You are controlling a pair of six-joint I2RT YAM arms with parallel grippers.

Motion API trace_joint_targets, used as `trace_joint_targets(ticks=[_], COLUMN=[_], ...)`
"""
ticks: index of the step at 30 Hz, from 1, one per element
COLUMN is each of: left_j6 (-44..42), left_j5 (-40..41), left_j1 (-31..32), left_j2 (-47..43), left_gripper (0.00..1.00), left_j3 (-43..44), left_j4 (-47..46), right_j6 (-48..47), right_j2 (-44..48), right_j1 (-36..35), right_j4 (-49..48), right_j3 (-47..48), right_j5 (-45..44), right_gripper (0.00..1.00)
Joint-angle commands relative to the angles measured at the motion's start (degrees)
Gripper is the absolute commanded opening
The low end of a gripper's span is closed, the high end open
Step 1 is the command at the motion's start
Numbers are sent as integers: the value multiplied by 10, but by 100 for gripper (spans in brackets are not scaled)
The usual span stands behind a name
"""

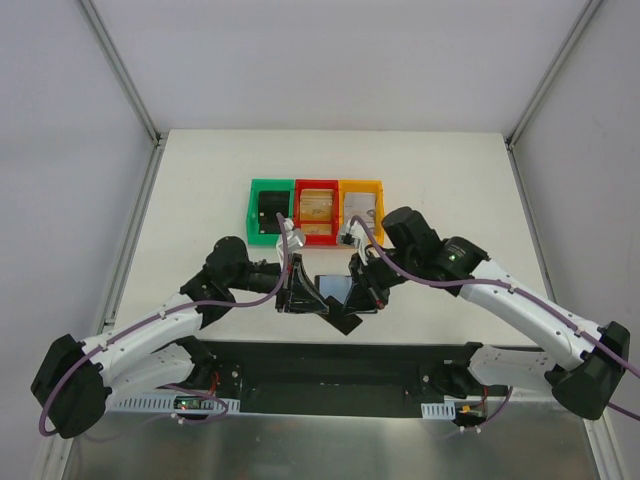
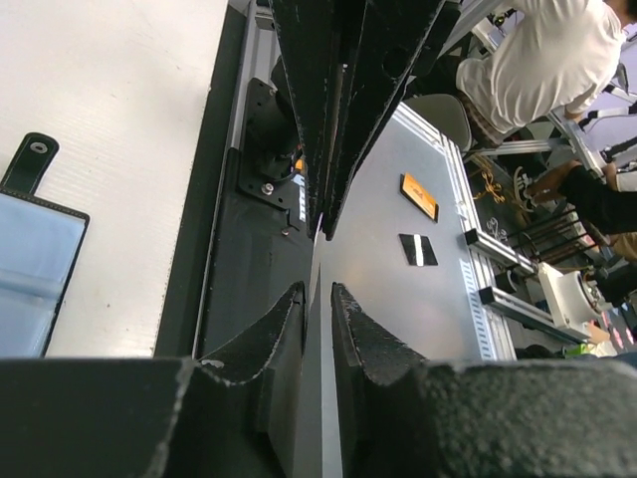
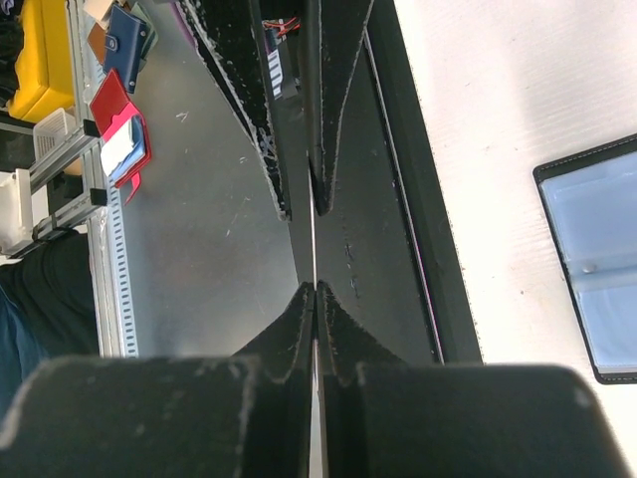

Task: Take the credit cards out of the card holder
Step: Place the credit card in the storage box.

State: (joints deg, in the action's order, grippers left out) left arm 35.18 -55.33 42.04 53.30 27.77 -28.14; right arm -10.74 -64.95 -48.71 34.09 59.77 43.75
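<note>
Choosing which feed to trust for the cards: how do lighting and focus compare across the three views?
Top external: even light, sharp, though the card holder is mostly covered. Left wrist: the left end effector is dark with little detail; the holder's blue panel reads clearly. Right wrist: the right end effector is dark against a very bright table.

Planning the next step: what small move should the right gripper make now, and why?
Probably let the left gripper close on the card, then open the right gripper to hand it over: its fingers look shut on a thin card seen edge-on, already clear of the card holder, and the left gripper stands slightly open.
</note>
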Motion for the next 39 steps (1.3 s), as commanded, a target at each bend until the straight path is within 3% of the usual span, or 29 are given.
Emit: trace_joint_targets(ticks=[1,5,8,12,16,19,24,28,33,35,39], left_j6=[-1,0,1,2,0,-3,0,7,32,51,93], left_j5=[-28,-29,-27,-15,9,26,67,89,119,112,87], left_j1=[10,16,20,20,21,20,11,-6,-42,-60,-89], left_j2=[6,15,16,9,-7,-22,-58,-84,-119,-120,-103], left_gripper=[15,10,0,0,0,0,0,0,0,0,0], left_j3=[19,20,19,11,4,-3,-25,-33,-52,-52,-49], left_j4=[-34,-38,-43,-51,-53,-51,-53,-41,-61,-79,-141], right_j6=[-14,-14,-15,-9,3,11,25,61,88,106,182], right_j2=[0,0,0,0,4,14,48,98,169,191,252], right_j1=[-5,-8,-9,-10,-9,-6,22,95,150,150,149], right_j4=[5,5,5,5,1,-2,-8,-39,-96,-124,-253], right_j3=[25,25,25,25,25,28,24,-3,-51,-77,-162], right_j5=[9,8,6,-11,-23,-35,-39,-41,-105,-162,-190], right_gripper=[1,0,0,0,32,47,53,55,58,61,69])
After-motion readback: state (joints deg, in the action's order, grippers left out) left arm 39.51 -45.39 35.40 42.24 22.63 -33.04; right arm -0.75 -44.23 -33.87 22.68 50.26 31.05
